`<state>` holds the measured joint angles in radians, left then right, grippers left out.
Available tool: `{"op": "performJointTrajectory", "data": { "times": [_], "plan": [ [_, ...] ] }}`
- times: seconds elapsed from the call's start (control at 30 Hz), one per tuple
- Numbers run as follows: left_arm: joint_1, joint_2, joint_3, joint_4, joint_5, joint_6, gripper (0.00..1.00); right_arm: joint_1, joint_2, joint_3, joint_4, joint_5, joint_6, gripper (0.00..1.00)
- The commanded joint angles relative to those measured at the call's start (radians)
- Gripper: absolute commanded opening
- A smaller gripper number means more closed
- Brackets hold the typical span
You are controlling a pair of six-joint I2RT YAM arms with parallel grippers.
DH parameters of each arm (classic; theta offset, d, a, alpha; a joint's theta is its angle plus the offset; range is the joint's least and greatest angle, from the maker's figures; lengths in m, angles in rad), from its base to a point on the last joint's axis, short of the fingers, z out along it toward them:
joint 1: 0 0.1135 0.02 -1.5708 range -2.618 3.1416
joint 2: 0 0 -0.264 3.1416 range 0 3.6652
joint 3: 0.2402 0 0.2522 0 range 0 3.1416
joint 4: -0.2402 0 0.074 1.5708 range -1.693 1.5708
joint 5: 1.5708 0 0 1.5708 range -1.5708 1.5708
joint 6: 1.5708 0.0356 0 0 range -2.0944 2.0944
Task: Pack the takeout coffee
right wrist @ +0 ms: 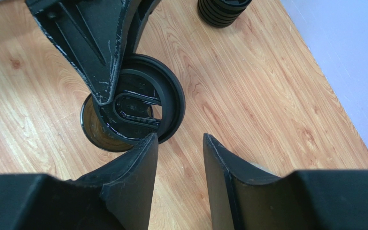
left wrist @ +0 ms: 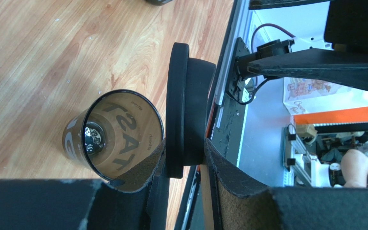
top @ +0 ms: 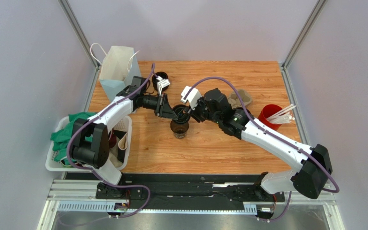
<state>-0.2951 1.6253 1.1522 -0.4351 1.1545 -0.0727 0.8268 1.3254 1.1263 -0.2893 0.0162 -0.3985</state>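
Two end effectors are seen close together. The left end effector is clamped on a black lid, which is held roughly flat above the cup. The right end effector is held just beside that lid with fingers apart, and nothing is gripped. The cup is stood upright and uncovered on the counter. Lidding is judged unfinished, and loading into the tray or bag is left undone.
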Motion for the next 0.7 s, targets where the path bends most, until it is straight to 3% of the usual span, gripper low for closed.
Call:
{"op": "performJointTrajectory", "data": {
  "times": [0.0,0.67],
  "plan": [
    [0.004,-0.010,-0.002,0.052,0.045,-0.033,0.34,0.018,0.032,0.039,0.044,0.060,-0.005,0.43],
    [0.008,-0.008,-0.011,0.064,0.054,-0.033,0.35,0.038,0.133,0.115,0.024,0.050,0.041,0.37]
  ]
}}
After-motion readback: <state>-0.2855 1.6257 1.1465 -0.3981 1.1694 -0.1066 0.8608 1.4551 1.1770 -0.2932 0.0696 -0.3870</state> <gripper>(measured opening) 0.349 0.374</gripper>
